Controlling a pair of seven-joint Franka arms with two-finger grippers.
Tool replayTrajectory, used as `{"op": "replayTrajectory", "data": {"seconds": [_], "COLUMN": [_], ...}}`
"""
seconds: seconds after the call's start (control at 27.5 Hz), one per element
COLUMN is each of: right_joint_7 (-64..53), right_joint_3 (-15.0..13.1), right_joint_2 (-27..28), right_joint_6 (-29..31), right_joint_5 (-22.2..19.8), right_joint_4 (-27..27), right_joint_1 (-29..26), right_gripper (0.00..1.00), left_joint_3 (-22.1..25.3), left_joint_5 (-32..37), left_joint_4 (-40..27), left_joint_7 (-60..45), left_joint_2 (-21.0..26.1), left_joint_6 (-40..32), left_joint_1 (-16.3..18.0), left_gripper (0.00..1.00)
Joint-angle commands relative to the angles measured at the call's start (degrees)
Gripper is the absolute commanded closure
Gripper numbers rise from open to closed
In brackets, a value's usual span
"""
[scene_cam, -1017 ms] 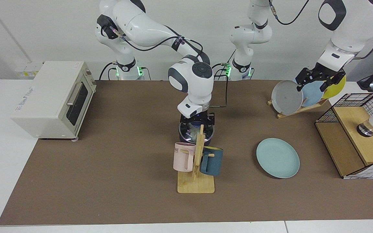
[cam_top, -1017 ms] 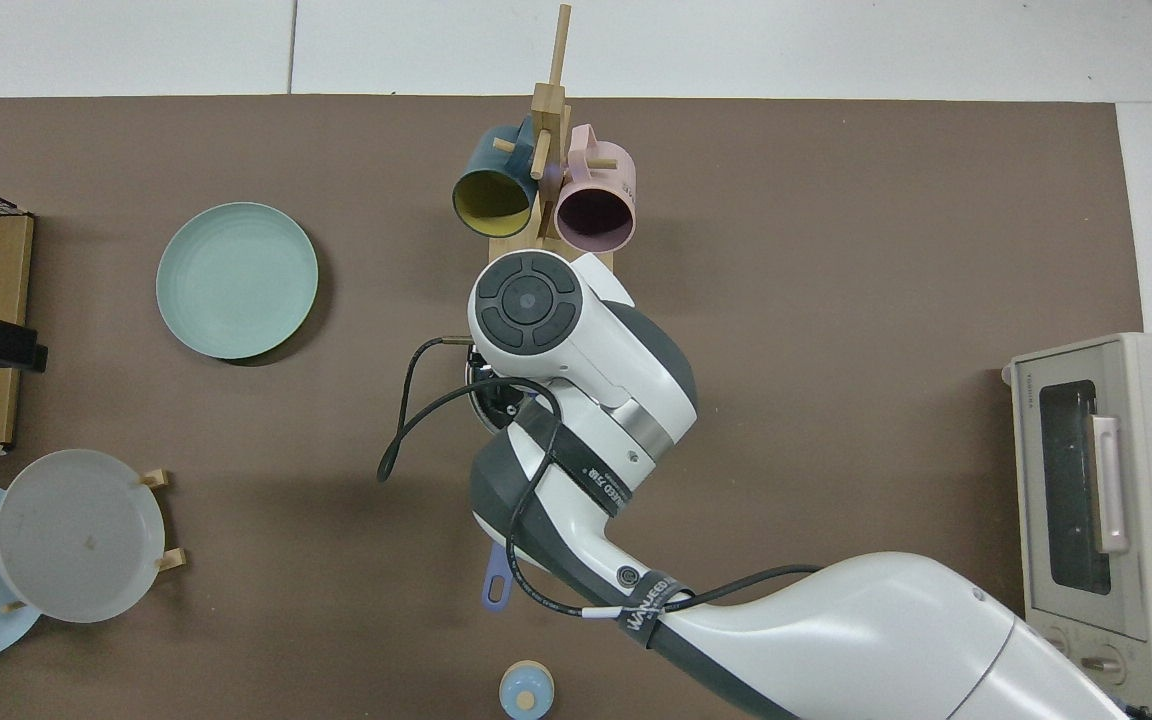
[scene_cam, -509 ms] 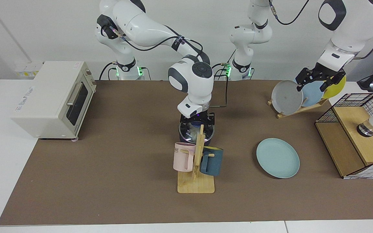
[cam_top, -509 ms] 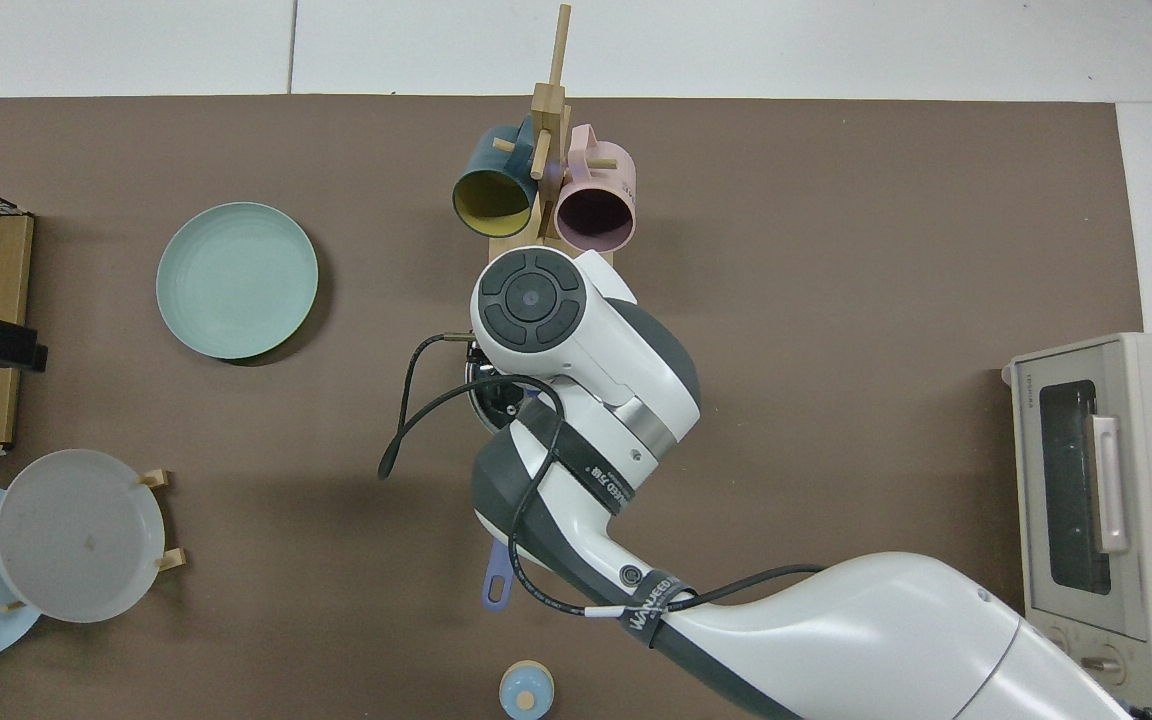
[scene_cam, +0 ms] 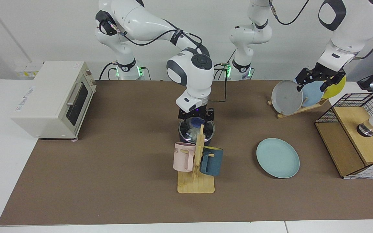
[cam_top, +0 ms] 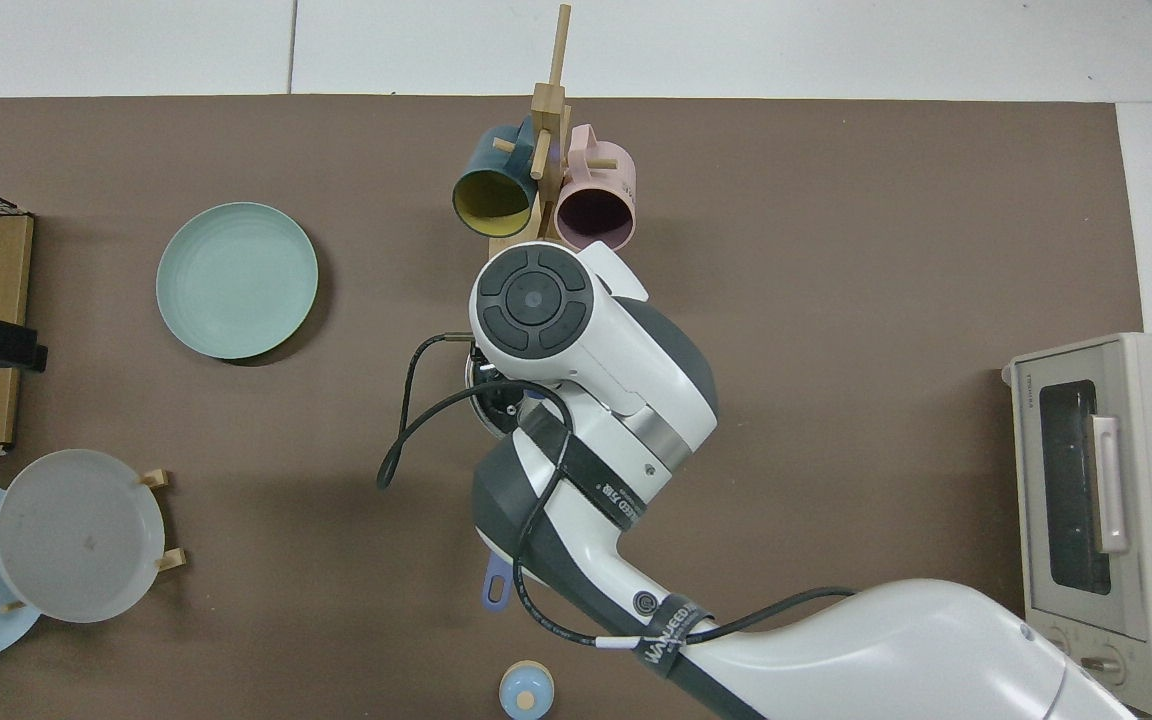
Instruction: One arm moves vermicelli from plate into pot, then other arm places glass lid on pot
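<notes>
- At mid-table, from the facing view, I see the right gripper (scene_cam: 195, 116) poised directly above the pot (scene_cam: 195, 133), clear of the glass lid (scene_cam: 195, 127) that sits on the pot's rim.
- I read the lid's blue knob (scene_cam: 195, 121) just beneath the gripper, and the fingers stand spread to either side above it, gripping nothing.
- Through the glass I make out a whitish mass, the vermicelli (scene_cam: 191, 132), lying inside the pot.
- From the top view, the right arm's wrist covers most of the pot; only part of its rim (cam_top: 481, 392) and the end of its blue-purple handle (cam_top: 495, 583) show past the arm.
- I note the plate (scene_cam: 277, 157), pale teal, lying flat on the brown mat (scene_cam: 108, 168), well apart from the pot, with nothing on it.
- I find the left gripper (scene_cam: 318, 78) held high above the table, away from the plate rack (scene_cam: 298, 110) on the far edge of the mat with the grey plate (scene_cam: 287, 97), the blue plate (scene_cam: 312, 94) and the yellow plate (scene_cam: 337, 85); its fingers are apart and empty. That arm waits.
- I log a wooden mug stand (scene_cam: 197, 174) just in front of the pot, carrying a pink mug (scene_cam: 184, 156) and a dark blue mug (scene_cam: 211, 160); its post partly hides the pot.
- I record a toaster oven (scene_cam: 52, 98) beside the mat's end and a wire-sided wooden crate (scene_cam: 356, 136) at the opposite end.
- I see a small blue-and-tan round object (cam_top: 526, 692) near the handle's end in the top view; I cannot tell what it is.
</notes>
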Motion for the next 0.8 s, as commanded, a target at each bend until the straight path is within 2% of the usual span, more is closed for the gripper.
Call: {"op": "replayTrajectory", "data": {"seconds": [0.0, 0.11, 0.33, 0.47, 0.58, 0.69, 0.76], "right_joint_7": [-2.07, -3.91, -7.34, -10.85, -16.38, -21.48, -23.33], "right_joint_3": [1.52, 1.43, 1.17, -0.06, -3.30, -8.83, -11.56], "right_joint_2": [-3.38, -5.58, -10.15, -13.92, -16.83, -19.55, -21.05], "right_joint_6": [-2.41, -3.55, -3.91, -5.13, -6.37, -7.16, -7.25], "right_joint_5": [-0.40, 0.65, 5.93, 6.46, 7.77, 12.77, 14.45], "right_joint_4": [-0.56, -0.64, -1.96, -4.94, -6.88, -8.20, -9.25], "right_joint_1": [-1.98, -2.77, -7.07, -8.48, -8.66, -7.87, -7.43], "right_gripper": [0.00, 0.00, 0.00, 0.00, 0.00, 0.00, 0.00], "left_joint_3": [0.02, 0.02, 0.02, 0.02, 0.02, 0.02, 0.02], "left_joint_5": [0.82, 0.82, 0.82, 0.82, 0.82, 0.82, 0.82], "left_joint_4": [-1.56, -1.56, -1.56, -1.56, -1.56, -1.56, -1.56], "left_joint_7": [-0.17, -0.17, -0.17, -0.17, -0.17, -0.17, -0.17], "left_joint_2": [-1.30, -1.30, -1.30, -1.30, -1.30, -1.30, -1.30], "left_joint_6": [0.76, 0.76, 0.76, 0.76, 0.76, 0.76, 0.76], "left_joint_1": [-0.33, -0.33, -0.24, -0.24, -0.24, -0.24, -0.24], "left_gripper": [0.00, 0.00, 0.00, 0.00, 0.00, 0.00, 0.00]}}
